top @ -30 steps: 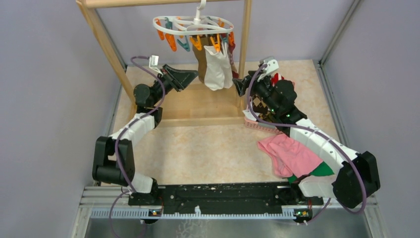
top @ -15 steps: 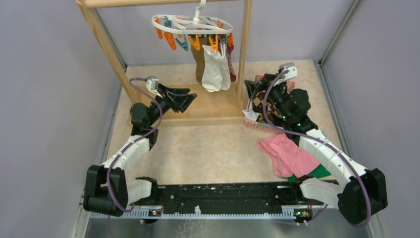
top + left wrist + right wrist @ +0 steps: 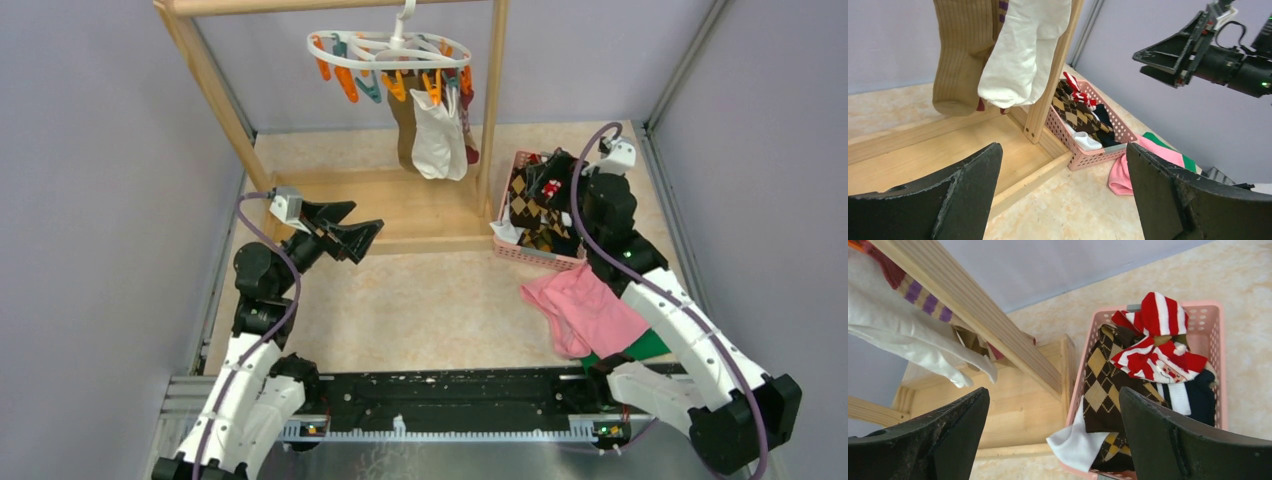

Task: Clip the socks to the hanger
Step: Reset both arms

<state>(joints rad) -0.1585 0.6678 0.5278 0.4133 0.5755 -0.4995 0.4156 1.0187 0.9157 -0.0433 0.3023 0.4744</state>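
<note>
Left gripper (image 3: 1063, 147): apart, empty, at 7 o'clock from hanger (image 3: 385, 45).
Right gripper (image 3: 1053, 395): apart, empty, over basket (image 3: 530, 255).
Socks (image 3: 438, 140): some clipped to hanger, others in basket.

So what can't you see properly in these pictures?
Top view: which clips on the hanger grip the white sock; too small to tell.
Left wrist view: the tops of the white sock and the olive-brown sock, cut off by the upper edge.
Right wrist view: how many socks lie deep in the pink basket; the argyle sock and the red-striped sock cover them.
Top view: most of the green cloth, under the pink cloth and the right arm.
</note>
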